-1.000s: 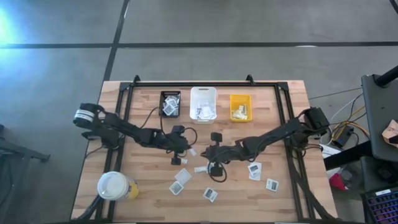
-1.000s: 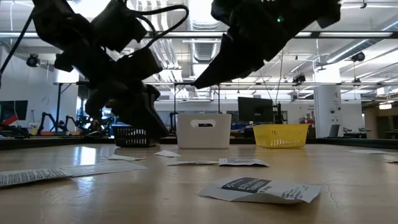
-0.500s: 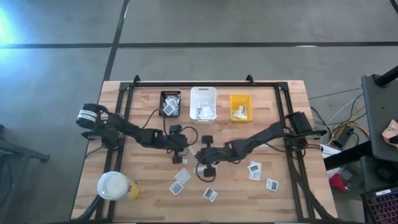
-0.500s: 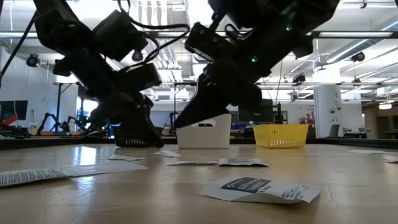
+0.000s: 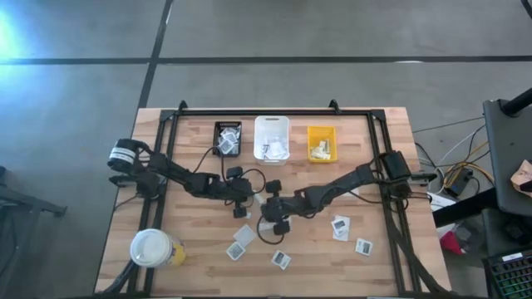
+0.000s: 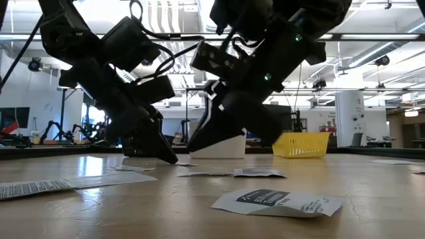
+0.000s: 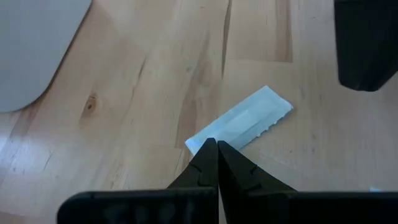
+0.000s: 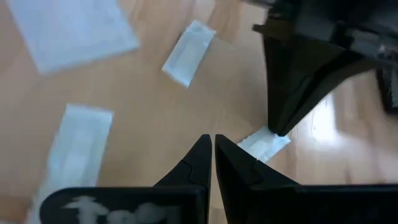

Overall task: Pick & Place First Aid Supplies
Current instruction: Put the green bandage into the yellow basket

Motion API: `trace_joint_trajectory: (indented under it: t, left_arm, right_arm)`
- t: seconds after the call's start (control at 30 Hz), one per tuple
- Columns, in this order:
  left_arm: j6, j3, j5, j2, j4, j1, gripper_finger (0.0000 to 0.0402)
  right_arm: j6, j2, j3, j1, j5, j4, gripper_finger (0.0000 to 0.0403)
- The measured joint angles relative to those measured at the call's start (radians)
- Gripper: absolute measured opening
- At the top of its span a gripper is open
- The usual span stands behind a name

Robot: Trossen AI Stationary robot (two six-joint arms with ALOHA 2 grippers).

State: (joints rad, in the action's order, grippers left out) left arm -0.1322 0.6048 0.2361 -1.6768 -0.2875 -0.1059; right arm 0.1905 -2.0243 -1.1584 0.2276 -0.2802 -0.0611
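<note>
Left wrist view shows the left claw (image 7: 217, 149) shut, its tips pressed on the end of a narrow pale strip packet (image 7: 242, 118) lying flat on the desk (image 5: 191, 249); whether the strip is pinched cannot be told. The right claw (image 5: 263, 208) hangs just beside it, nearly closed and empty. The pick step appears to be in hand; next the strip needs lifting clear and carrying to a bin, likely the yellow bin (image 5: 322, 143). With both claws crowded over one packet, a collision looks possible. Other square packets (image 5: 243, 235) lie scattered nearer the front, and a white-lidded cup (image 5: 150, 247) stands well apart.
</note>
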Motion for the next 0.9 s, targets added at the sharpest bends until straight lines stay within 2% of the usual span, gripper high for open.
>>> trace_joint_trajectory:
  t: [0.23, 0.37, 0.53, 0.73, 0.9]
  left_arm:
    - [-0.069, 0.0, -0.012, 0.0, 0.004, 0.001, 0.0]
    - [-0.209, 0.0, -0.024, 0.0, 0.007, 0.002, 0.0]
    - [-0.426, -0.001, -0.035, -0.001, 0.007, 0.002, 0.0]
    - [-0.546, -0.001, -0.038, -0.001, 0.008, 0.0, 0.0]
    - [-0.619, -0.002, -0.044, -0.002, 0.008, 0.0, 0.0]
  right_arm:
    - [0.198, 0.0, 0.0, -0.003, -0.01, 0.029, 0.0018]
    - [0.275, 0.0, 0.0, -0.006, -0.05, 0.08, 0.002]
    - [0.343, 0.0, 0.0, -0.006, -0.101, 0.094, 0.0045]
    - [0.487, 0.0, 0.0, -0.006, -0.114, 0.093, 0.0068]
    - [0.544, -0.008, 0.0, -0.006, -0.115, 0.104, 0.007]
